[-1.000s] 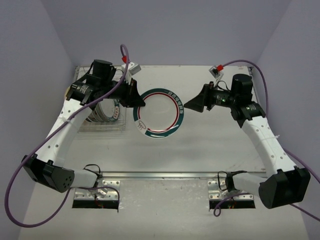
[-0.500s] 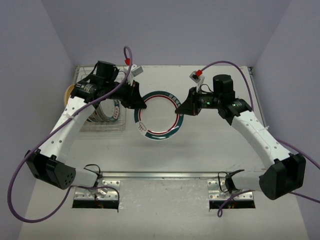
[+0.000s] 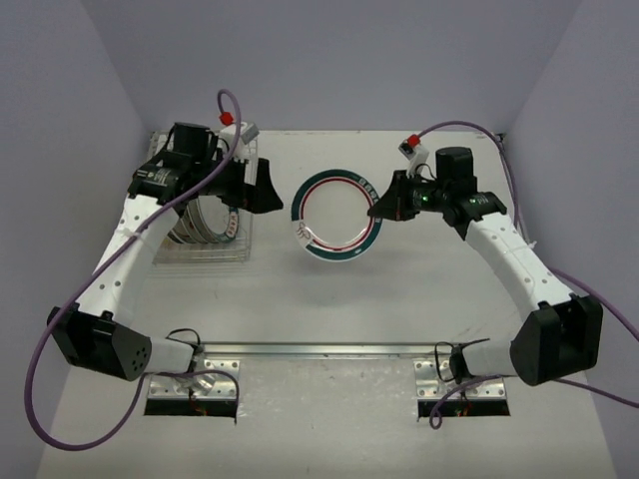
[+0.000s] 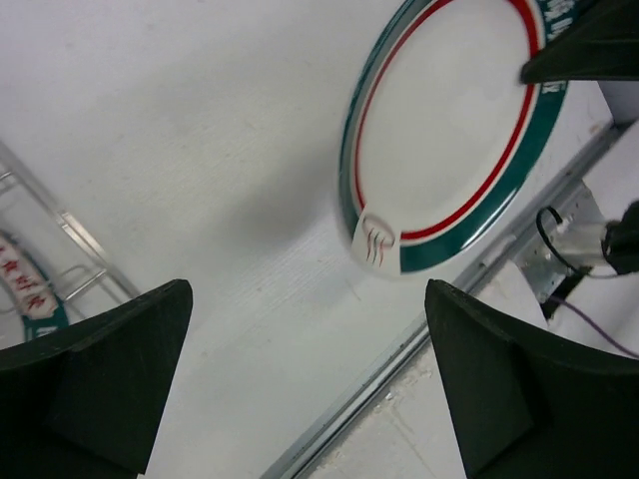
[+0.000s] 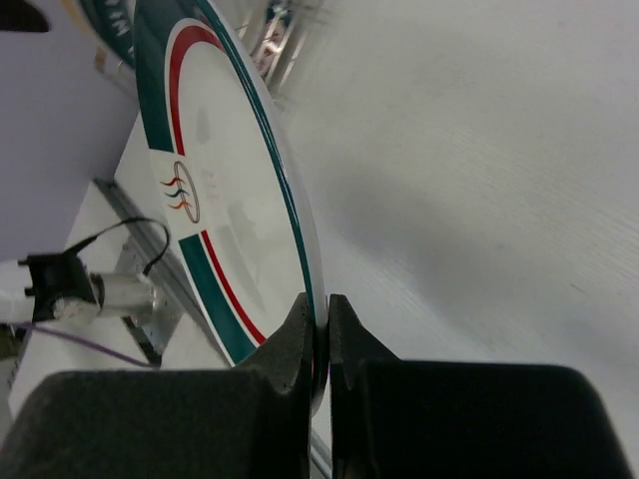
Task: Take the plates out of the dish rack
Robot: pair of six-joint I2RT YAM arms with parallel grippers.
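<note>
Handover done: left claw [image 3: 266,190] has let go, wide open, empty; right claw [image 3: 380,208] now pinches the plate [image 3: 337,215] by its rim. I hold it aloft, right of the rack [image 3: 205,251], ready for setting down.

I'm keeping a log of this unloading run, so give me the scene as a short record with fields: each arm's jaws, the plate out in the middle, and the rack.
left gripper: jaws wide open, holding nothing, just right of the dish rack
right gripper: jaws shut on the plate's rim
plate: white, teal rim band, red ring; tilted, out of the rack, between the two arms
dish rack: far left of the table
other plates: standing in the rack's slots
</note>
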